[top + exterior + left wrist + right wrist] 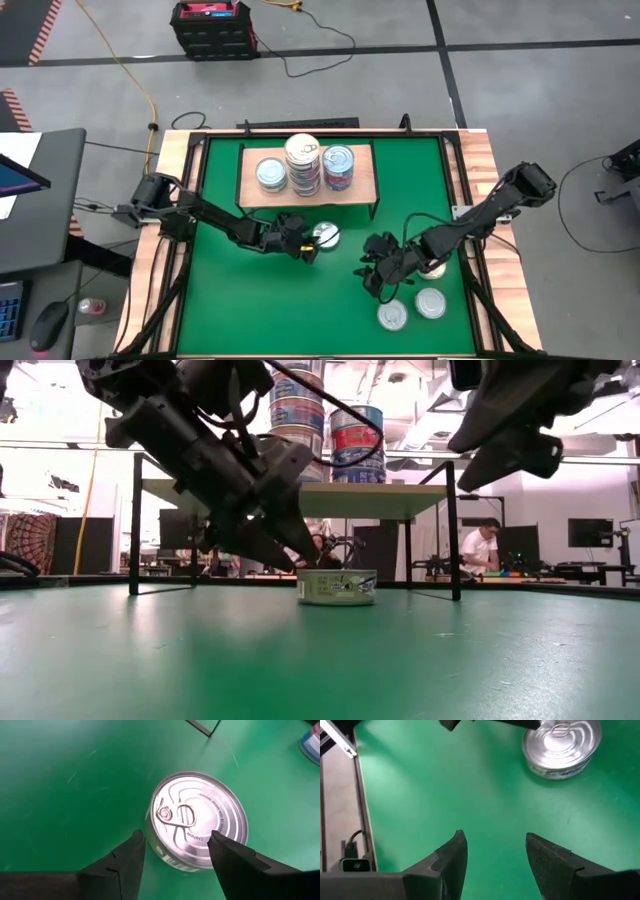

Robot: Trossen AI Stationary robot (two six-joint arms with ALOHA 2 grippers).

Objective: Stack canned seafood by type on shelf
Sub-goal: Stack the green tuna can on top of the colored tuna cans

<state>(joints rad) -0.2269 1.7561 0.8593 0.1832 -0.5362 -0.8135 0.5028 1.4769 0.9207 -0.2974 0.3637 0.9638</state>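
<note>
While the small light-wood shelf on thin black legs (364, 192) carries a low silver-lidded tin, a tall pile of tins with a pale lid on top (303, 164) and a shorter pile of blue-labelled tins (339, 167), one flat round silver tin with a pull tab (198, 820) sits alone on the green tabletop (250, 300) just in front of the shelf. That sorting into separate piles looks like the reason each lid type has its own spot on the board, so this loose tin probably belongs with the silver ones.

The left hand (303, 249) is low over the tabletop right beside this tin, on its left in the overhead view. Its two dark fingers (125, 865) are spread apart and grip nothing; the wrist camera shows them astride the near edge of the tin, one tip to each side of the rim, with green showing between finger and metal on one side. The level view shows the tin resting flat on the tabletop, not lifted.

The right hand (378, 272) hangs above bare green farther right, fingers also apart and empty. Two more silver-lidded tins (412, 309) lie near the front right corner, close to it, and a further tin is partly hidden under that arm.
</note>
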